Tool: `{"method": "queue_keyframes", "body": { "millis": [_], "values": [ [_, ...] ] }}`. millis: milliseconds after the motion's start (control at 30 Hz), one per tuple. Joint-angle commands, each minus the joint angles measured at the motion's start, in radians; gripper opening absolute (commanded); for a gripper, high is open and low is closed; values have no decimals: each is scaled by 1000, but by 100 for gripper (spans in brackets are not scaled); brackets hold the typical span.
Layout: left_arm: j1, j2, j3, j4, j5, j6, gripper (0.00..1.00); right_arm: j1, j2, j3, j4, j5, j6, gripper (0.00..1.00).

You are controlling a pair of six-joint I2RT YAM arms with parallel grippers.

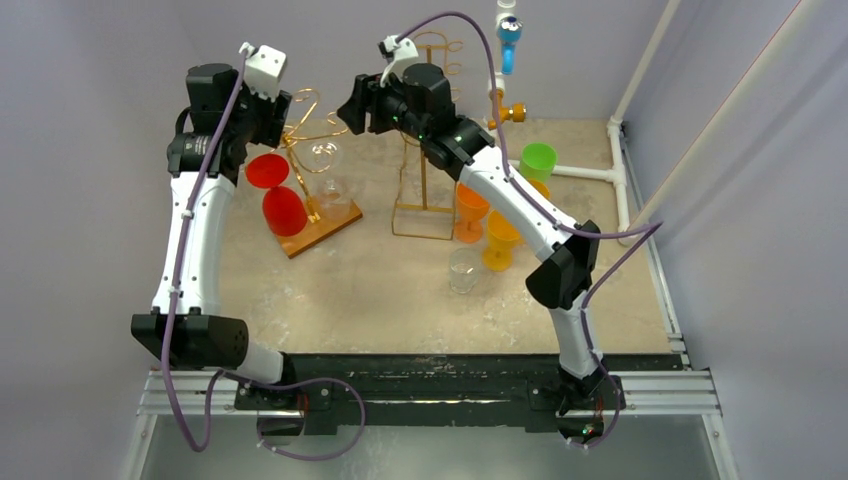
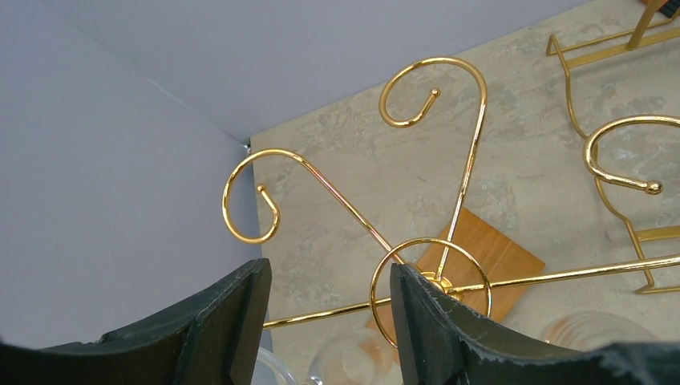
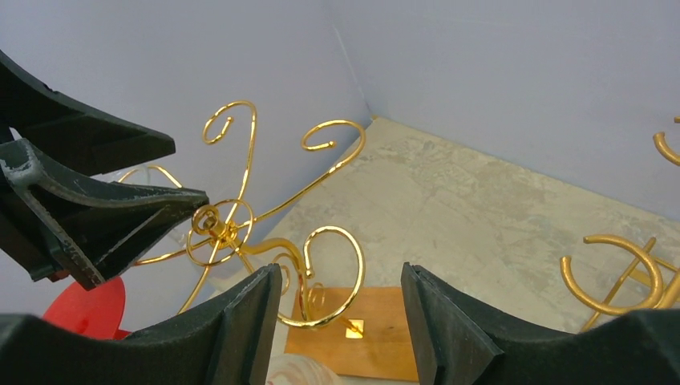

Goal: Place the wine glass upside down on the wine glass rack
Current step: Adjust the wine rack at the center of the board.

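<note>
Clear wine glass [image 1: 335, 196] appears hung foot-up on gold rack [image 1: 320, 230], just beside red glass [image 1: 285, 212]; I judge next step is retreat. I'd lift left gripper [image 2: 329, 269] straight up, clear of hooks; jaws apart, nothing between. Right gripper [image 3: 341, 273] also apart, empty. Glass transparent, faint against tabletop; stem seating unreadable.

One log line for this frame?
left gripper: open, beside rack top ring | right gripper: open, facing rack | held: nothing visible | phase: both at rack
</note>
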Motion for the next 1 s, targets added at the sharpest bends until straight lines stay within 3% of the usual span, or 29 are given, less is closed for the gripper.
{"method": "queue_keyframes", "body": {
  "millis": [0,300,633,967],
  "values": [
    [0,14,22,-59,-8,-87,60,-13,23,50,82,-51,35,64],
    [0,32,53,-75,9,-93,56,-15,96,111,95,-83,43,60],
    [0,34,136,-76,18,-111,65,-15,75,65,107,-85,30,59],
    [0,19,113,-100,43,-108,64,-12,8,14,129,-49,17,63]
  ]
}}
